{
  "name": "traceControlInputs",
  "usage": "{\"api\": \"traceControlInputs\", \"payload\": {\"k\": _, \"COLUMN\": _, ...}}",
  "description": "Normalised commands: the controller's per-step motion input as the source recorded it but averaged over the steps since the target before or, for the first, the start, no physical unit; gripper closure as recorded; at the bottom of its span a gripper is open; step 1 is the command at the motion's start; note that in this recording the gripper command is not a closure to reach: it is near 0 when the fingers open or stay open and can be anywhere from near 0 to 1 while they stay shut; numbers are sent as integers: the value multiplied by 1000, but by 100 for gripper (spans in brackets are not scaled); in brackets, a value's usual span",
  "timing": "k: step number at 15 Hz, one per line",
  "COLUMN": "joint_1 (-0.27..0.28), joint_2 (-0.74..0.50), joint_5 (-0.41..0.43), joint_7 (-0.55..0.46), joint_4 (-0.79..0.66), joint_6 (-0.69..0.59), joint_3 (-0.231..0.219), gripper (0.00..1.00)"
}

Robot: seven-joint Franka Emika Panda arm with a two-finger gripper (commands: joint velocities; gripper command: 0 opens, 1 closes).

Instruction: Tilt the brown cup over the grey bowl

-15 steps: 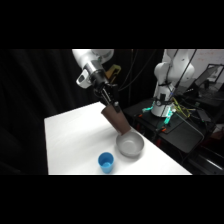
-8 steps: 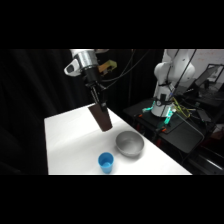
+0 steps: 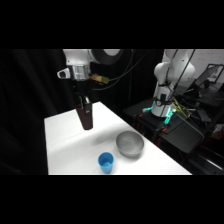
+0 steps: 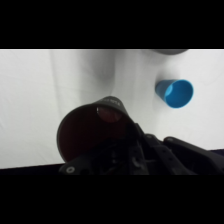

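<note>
Brown cup (image 3: pixel 87 119) hangs upright above the white table (image 3: pixel 65 145), and we see the gripper (image 3: pixel 86 107) pinching its rim from above. We find the grey bowl (image 3: pixel 130 144) well apart toward the arm's base, with a blue cup (image 3: pixel 105 162) just beside it.

White arm (image 3: pixel 82 67) reaches down over the table, apparently near vertical.

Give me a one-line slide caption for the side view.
Gripper holds the brown cup upright above the table, apart from the grey bowl and blue cup.
</note>
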Motion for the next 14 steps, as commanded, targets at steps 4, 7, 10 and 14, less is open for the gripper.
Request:
{"api": "traceControlInputs", "payload": {"k": 4, "joint_1": 73, "joint_2": 297, "joint_5": -154, "joint_7": 420, "joint_4": 243, "joint_6": 125, "joint_3": -20, "gripper": 13}}
{"api": "traceControlInputs", "payload": {"k": 7, "joint_1": 123, "joint_2": 289, "joint_5": -164, "joint_7": 351, "joint_4": 251, "joint_6": 184, "joint_3": -18, "gripper": 13}}
{"api": "traceControlInputs", "payload": {"k": 10, "joint_1": 147, "joint_2": 271, "joint_5": -260, "joint_7": 316, "joint_4": 210, "joint_6": 228, "joint_3": -78, "gripper": 13}}
{"api": "traceControlInputs", "payload": {"k": 14, "joint_1": 137, "joint_2": 207, "joint_5": -234, "joint_7": 244, "joint_4": 162, "joint_6": 120, "joint_3": -123, "gripper": 13}}
